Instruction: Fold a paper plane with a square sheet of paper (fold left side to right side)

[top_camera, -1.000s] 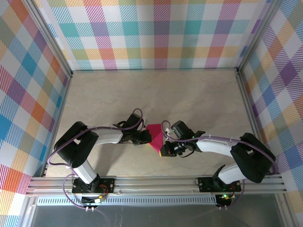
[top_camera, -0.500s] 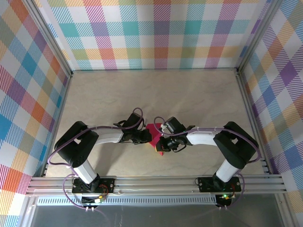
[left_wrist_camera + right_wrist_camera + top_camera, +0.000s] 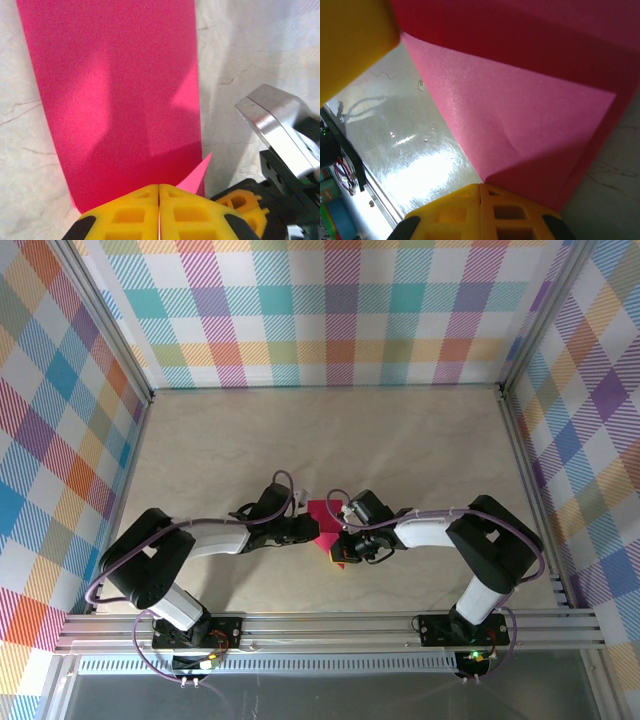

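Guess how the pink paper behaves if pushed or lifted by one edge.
Probably floppy: the pink paper is thin and folded over, and a corner pokes up beside the left gripper. Likely very light, so a push may slide or buckle it. Creases in the right wrist view suggest it holds folds.

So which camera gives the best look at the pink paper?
The left wrist camera: the pink paper shows as a long strip, mostly uncovered. The right wrist camera catches a close folded corner; the overhead one a small, partly covered patch.
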Controlling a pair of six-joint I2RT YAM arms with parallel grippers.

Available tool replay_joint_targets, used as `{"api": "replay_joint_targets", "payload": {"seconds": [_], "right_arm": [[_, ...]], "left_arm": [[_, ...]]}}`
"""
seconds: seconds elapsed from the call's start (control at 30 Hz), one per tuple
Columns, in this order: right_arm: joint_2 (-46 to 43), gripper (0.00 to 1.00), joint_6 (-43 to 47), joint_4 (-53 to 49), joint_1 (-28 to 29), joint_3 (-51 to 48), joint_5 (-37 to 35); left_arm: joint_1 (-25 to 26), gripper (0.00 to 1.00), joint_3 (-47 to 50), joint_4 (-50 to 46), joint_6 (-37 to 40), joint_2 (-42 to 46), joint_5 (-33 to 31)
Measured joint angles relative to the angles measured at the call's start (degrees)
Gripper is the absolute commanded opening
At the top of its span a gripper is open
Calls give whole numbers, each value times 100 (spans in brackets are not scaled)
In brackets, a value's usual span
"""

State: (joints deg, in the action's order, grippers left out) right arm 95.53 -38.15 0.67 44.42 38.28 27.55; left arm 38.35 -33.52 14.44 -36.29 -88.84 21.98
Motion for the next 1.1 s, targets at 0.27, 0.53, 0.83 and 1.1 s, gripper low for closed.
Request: {"api": "replay_joint_targets", "payload": {"seconds": [0.27,0.53,0.83,1.1], "right_arm": [[7,0,0,96,-26,-42,61],[44,0,2,17,-46,9,107],[57,0,7,-70,-46,57,103],[66,0,44,-170,-46,105,90]], "left_arm": [[420,9,732,1023,-166,319,-129],[612,9,776,1543,-190,210,-262],[675,9,776,1805,-293,-203,-267],[680,7,699,1812,-380,-393,-369]]}}
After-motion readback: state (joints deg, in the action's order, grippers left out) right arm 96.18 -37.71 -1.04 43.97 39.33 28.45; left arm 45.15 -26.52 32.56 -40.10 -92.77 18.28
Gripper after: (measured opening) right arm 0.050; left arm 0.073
